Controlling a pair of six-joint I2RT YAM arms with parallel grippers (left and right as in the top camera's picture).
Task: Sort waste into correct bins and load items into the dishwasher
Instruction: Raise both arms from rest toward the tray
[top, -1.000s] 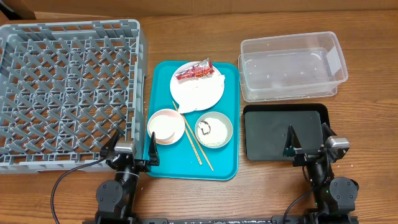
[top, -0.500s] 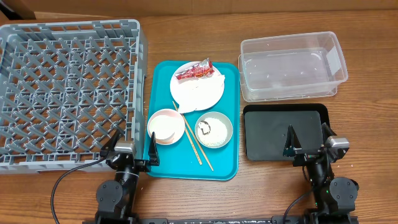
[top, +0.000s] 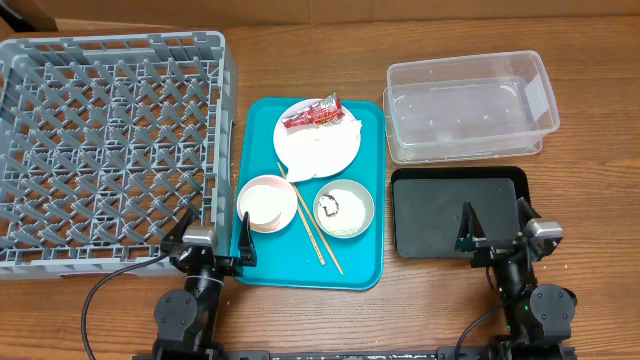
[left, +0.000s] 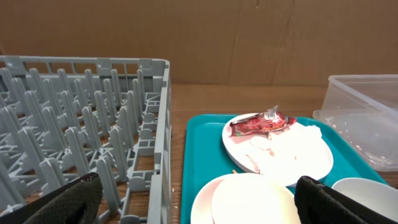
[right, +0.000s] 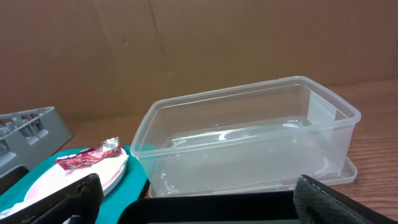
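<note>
Two arms sit parked at the near edge of the table, and nothing has yet been lifted, so by the look of it the sorting has not begun. The left gripper (top: 213, 232) has its fingers spread wide and holds nothing; it sits between the near corner of the grey dish rack (top: 110, 150) and the teal tray (top: 268, 262), handy to both, which suits carrying dishes from one to the other. The right gripper (top: 497, 228) is also spread wide and empty, poised over the near edge of the black tray (top: 440, 210), with the clear tub (top: 470, 105) just beyond it, so that arm is well placed to drop waste into either bin. Everything to be sorted lies on the teal tray. The white plate (top: 318, 145) is at the far end with the red wrapper (top: 312, 115) lying across its far rim and the napkin (left: 303, 135) crumpled at its right side. The pink bowl (top: 267, 202) is nearest the left gripper, the grey bowl (top: 343, 208) with rice and a small brown lump (top: 330, 210) is to its right, and the chopsticks (top: 310, 222) lie slanted between them. Rack, tub and black tray all look empty. The wrapper, lying loose on top, seems the easiest first pick.
</note>
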